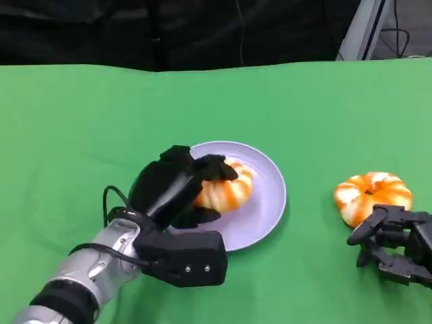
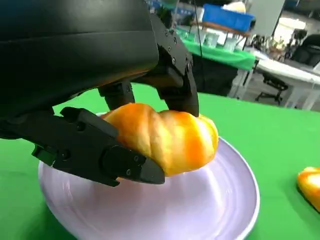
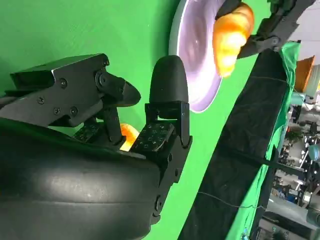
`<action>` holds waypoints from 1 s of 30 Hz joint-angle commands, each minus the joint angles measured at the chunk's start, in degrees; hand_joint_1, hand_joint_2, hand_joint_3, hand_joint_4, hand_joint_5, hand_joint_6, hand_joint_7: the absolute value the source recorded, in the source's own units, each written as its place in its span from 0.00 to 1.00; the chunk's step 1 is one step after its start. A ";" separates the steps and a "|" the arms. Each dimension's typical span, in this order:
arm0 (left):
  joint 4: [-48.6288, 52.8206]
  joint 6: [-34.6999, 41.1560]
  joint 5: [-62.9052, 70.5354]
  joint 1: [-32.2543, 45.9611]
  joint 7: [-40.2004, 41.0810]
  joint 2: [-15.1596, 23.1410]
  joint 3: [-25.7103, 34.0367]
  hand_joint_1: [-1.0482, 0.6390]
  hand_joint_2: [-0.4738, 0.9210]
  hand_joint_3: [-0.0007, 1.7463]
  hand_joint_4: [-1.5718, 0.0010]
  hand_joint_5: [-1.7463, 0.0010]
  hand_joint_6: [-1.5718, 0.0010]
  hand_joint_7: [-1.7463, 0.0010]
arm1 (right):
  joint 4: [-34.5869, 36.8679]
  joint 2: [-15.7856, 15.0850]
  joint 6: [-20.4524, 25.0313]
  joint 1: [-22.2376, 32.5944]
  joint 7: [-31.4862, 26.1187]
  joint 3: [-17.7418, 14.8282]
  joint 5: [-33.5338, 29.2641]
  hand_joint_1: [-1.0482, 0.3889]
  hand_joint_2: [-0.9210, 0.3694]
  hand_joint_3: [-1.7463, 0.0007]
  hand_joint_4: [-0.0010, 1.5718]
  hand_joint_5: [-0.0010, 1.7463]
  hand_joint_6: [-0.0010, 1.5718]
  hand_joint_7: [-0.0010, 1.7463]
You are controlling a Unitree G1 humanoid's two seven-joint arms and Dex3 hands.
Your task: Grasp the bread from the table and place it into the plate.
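Green table: left robot hand grips bread over plate.

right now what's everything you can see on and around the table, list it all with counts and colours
bread in the left hand: one, orange and white, over the plate, gripped by black fingers
second bread: one, orange and white, on the cloth to the plate's right, just beyond the right hand
plate: one, pale lilac, near the table's middle
tablecloth: one, green, covering the table
background tables: green and white, with a blue bin, seen from the left wrist
left hand: one, black on a silver forearm, holding the bread over the plate
right hand: one, black, holding nothing, fingers apart beside the second bread
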 commanded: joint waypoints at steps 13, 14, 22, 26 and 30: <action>2.58 -0.40 -0.05 -1.20 0.46 0.18 -1.19 0.41 1.00 0.11 0.54 0.67 0.41 0.98 | -0.15 -0.79 -0.23 0.42 -0.42 -0.39 0.41 0.81 0.11 0.60 0.58 0.77 0.62 0.53; 2.62 0.28 0.70 -1.27 0.84 0.24 -1.65 0.39 1.00 0.12 0.54 0.69 0.42 0.98 | -0.16 -0.79 -0.26 0.45 -0.24 -0.43 0.52 0.81 0.11 0.60 0.58 0.77 0.62 0.53; 1.52 3.86 2.91 -1.19 0.25 0.68 -3.24 0.09 1.00 0.21 0.60 0.98 0.63 1.00 | -0.26 -0.84 -0.39 0.39 0.14 -0.41 0.62 0.80 0.13 0.59 0.58 0.78 0.62 0.53; 1.10 4.10 2.75 -1.09 -0.01 0.85 -3.48 0.07 1.00 0.23 0.61 0.99 0.66 1.00 | -0.14 -0.88 -0.50 0.32 0.00 -0.36 0.48 0.80 0.13 0.58 0.58 0.77 0.62 0.53; 0.98 4.18 2.71 -1.07 -0.02 0.91 -3.60 0.06 1.00 0.24 0.62 1.00 0.67 1.00 | -0.08 -0.88 -0.47 0.29 0.08 -0.39 0.53 0.80 0.13 0.58 0.58 0.77 0.62 0.52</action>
